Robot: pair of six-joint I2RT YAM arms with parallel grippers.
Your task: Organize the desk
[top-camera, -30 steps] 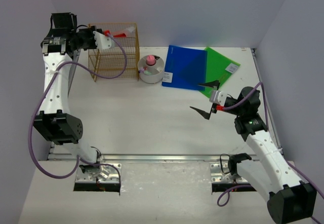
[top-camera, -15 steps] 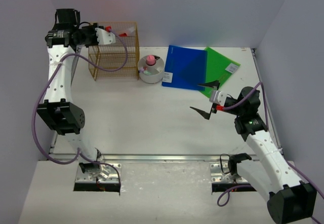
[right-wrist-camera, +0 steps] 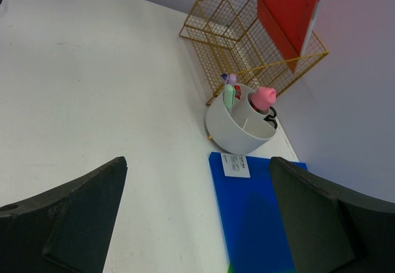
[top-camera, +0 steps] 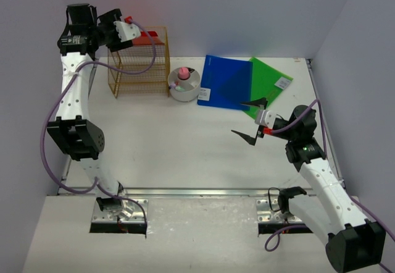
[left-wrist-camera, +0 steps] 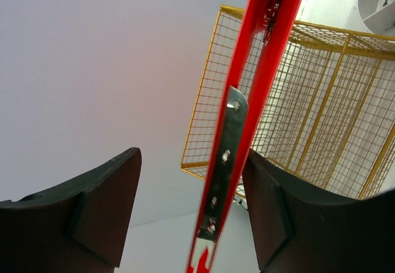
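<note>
The white desk [top-camera: 166, 143] holds a gold wire rack [top-camera: 139, 69] at the back left. A red folder [top-camera: 147, 38] stands on edge in the rack, its top above the rim. My left gripper [top-camera: 123, 27] hovers over the rack's back left corner. In the left wrist view the left gripper [left-wrist-camera: 191, 157] is open; the red folder's spine [left-wrist-camera: 265, 50] runs between the jaws, close to the right finger [left-wrist-camera: 271, 211], with a wide gap to the left one. My right gripper [top-camera: 250, 120] hangs open and empty at mid-right.
A white round pen holder [top-camera: 184, 84] with a pink item stands right of the rack. A blue folder [top-camera: 227, 81] lies flat, partly on top of a green folder [top-camera: 271, 78], at the back right. A metal rail [top-camera: 197, 193] runs along the near edge. Pale walls enclose the desk.
The left gripper has moved back from the rack and its jaws have opened off the red folder. The right arm has not moved.
</note>
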